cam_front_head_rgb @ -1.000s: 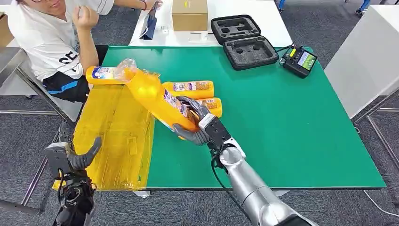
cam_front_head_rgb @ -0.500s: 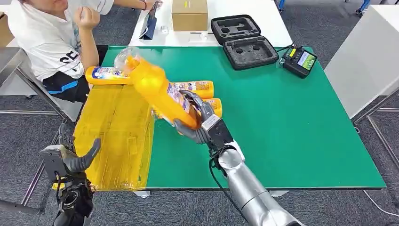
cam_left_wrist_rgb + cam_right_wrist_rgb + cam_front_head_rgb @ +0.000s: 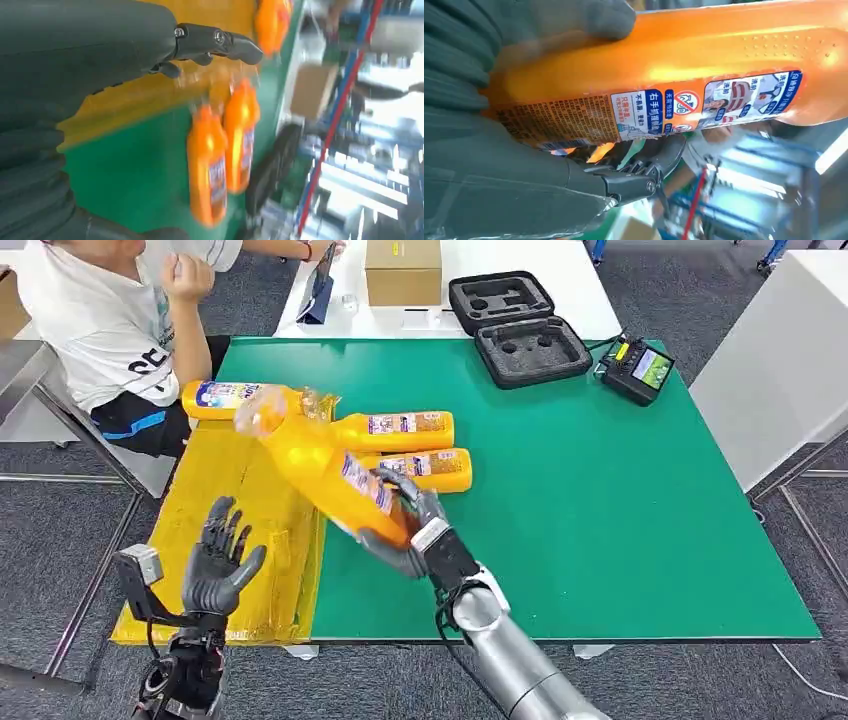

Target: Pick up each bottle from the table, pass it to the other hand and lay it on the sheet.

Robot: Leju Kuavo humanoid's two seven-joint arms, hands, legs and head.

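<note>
Your right hand (image 3: 405, 525) grips an orange bottle (image 3: 325, 465) by its base, held tilted in the air above the edge of the yellow sheet (image 3: 235, 530). Your left hand (image 3: 220, 565) moves with fingers spread, holding nothing, over the sheet's near end. The long bottle could slip or swing during the pass. Beyond the sheet, the green worktop (image 3: 600, 500) carries two more bottles (image 3: 415, 445); a seated person (image 3: 110, 320) is at its far corner.

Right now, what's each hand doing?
Left hand: open, fingers spread, holding nothing.
Right hand: gripping the orange bottle by its base.
</note>
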